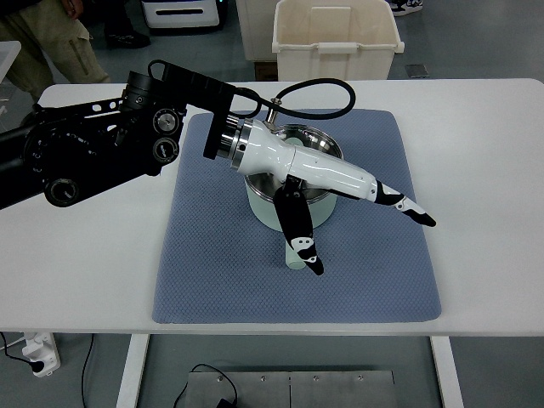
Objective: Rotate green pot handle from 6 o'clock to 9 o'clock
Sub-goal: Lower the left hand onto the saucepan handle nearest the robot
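Risk: left hand (pixel 340 212) fingers spread, grasping nothing, thumb (pixel 299 229) lying over the pot handle (pixel 295 255) (partly hidden) — a sweep could slip off or drag the green pot (pixel 285 200).

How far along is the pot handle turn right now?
Nothing looks done: the green pot on the blue mat has its handle toward the near edge, about 6 o'clock. In hand: the left hand is spread over the pot, one finger along the handle. Left: swinging it to 9 o'clock.
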Action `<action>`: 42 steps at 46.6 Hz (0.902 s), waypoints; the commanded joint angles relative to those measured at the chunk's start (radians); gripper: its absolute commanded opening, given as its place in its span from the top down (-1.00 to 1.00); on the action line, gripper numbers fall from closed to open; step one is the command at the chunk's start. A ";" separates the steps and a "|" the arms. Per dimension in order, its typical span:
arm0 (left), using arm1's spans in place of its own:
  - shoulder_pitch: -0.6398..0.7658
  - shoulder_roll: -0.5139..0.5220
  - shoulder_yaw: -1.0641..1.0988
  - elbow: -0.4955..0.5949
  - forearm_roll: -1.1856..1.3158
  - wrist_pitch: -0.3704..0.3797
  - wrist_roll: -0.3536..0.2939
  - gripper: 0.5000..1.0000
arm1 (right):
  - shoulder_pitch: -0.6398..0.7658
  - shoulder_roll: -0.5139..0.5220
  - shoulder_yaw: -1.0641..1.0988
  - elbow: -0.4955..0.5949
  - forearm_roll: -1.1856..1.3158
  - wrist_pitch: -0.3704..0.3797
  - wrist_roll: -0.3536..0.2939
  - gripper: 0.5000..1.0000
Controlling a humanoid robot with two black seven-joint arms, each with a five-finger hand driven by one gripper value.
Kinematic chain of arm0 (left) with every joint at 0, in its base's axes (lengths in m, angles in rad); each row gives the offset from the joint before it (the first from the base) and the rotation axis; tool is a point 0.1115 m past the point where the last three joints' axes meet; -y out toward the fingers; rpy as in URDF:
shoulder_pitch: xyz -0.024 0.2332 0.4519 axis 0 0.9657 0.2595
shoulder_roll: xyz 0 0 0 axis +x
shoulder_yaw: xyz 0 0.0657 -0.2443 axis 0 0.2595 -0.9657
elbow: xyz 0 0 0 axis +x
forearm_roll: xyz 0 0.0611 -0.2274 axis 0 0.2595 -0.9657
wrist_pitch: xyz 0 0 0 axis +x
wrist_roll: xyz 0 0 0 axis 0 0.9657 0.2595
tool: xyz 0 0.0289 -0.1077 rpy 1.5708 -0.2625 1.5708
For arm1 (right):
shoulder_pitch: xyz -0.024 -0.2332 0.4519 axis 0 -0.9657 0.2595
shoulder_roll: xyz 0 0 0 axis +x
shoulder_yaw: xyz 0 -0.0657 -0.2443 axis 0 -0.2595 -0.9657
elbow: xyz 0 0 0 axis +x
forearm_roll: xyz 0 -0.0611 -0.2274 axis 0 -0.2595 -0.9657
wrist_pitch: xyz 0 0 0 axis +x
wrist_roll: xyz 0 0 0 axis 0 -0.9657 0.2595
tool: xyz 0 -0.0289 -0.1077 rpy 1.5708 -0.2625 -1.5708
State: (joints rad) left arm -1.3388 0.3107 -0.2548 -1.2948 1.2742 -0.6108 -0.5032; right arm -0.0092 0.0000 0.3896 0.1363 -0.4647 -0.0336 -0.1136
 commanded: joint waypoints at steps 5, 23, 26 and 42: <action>-0.019 -0.039 0.043 0.029 0.043 0.000 0.000 -1.00 | 0.000 0.000 0.000 0.000 0.000 0.000 0.000 -1.00; -0.034 -0.145 0.129 0.126 0.143 0.000 -0.003 -1.00 | 0.000 0.000 0.000 0.000 0.000 0.000 0.000 -1.00; -0.039 -0.153 0.140 0.127 0.157 0.000 -0.005 -1.00 | 0.000 0.000 0.000 0.000 0.000 0.000 0.000 -1.00; -0.071 -0.163 0.163 0.124 0.215 0.000 -0.011 -1.00 | 0.000 0.000 0.000 0.000 0.000 0.000 0.000 -1.00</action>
State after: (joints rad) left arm -1.4053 0.1476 -0.0935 -1.1700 1.4816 -0.6108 -0.5136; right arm -0.0093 0.0000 0.3896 0.1363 -0.4648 -0.0339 -0.1134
